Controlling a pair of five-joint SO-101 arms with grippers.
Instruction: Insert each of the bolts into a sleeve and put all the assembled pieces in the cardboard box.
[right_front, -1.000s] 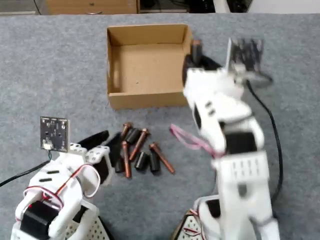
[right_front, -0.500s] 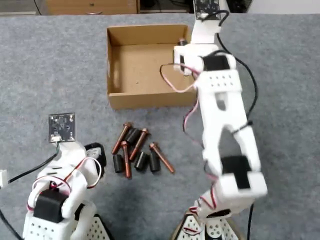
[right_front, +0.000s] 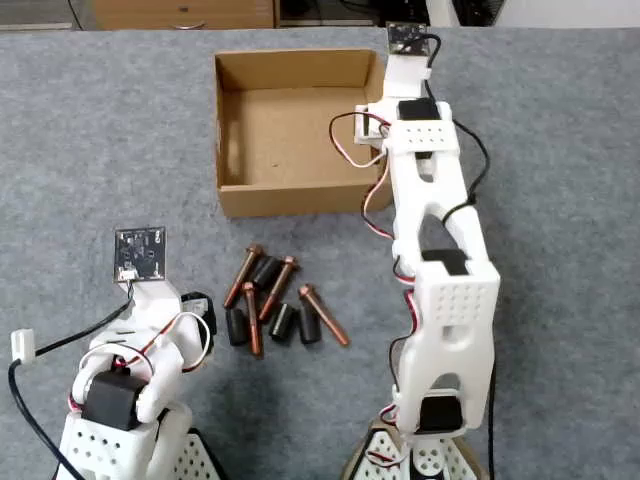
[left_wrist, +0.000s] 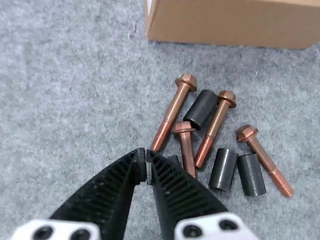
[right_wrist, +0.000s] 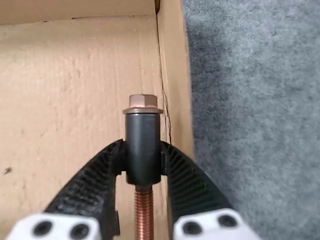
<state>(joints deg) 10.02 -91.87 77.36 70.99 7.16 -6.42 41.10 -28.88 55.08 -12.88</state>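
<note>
Pinches sleeve (right_wrist: 143, 145), bolt (right_wrist: 143, 104) through it, in right gripper (right_wrist: 142, 150) over box (right_wrist: 60, 75) floor, at right wall. Holds left gripper (left_wrist: 145, 157) pressed together, near-left of loose bolts (left_wrist: 175, 112), sleeves (left_wrist: 223, 169).

Loose bolts (right_front: 324, 315) and sleeves (right_front: 283, 321) lie clustered at 6 o'clock from the cardboard box (right_front: 300, 198). The left gripper (left_wrist: 146, 160) sits at 9 o'clock of the cluster. The right gripper (right_wrist: 143, 152) holds an assembled piece (right_wrist: 143, 130) over the box floor, beside its 3 o'clock wall.
</note>
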